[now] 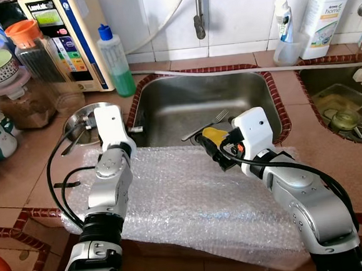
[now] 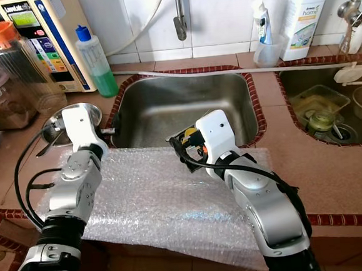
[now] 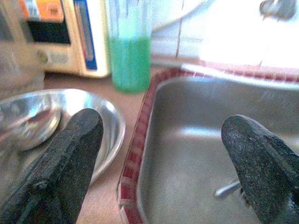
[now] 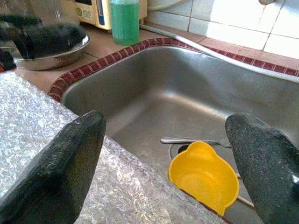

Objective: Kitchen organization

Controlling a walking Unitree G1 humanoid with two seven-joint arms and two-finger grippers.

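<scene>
A steel sink (image 1: 184, 100) lies in the middle of the tiled counter. In its basin are a fork (image 1: 206, 126) and a small yellow cup (image 4: 203, 175). A sheet of bubble wrap (image 1: 186, 198) covers the counter in front of the sink. My right gripper (image 4: 163, 123) hangs open over the sink's front edge, just above the yellow cup, holding nothing. My left gripper (image 3: 161, 126) is open and empty at the sink's left rim, beside a steel bowl (image 3: 110, 116) with a spoon (image 3: 32, 126) in it.
A green liquid bottle (image 1: 115, 62), a water purifier (image 1: 67, 38) and jars (image 1: 34, 65) crowd the back left. A tap (image 1: 200, 15) hangs over the sink. A white detergent bottle (image 1: 325, 14) stands behind a second sink (image 1: 315, 84) holding dishes at the right.
</scene>
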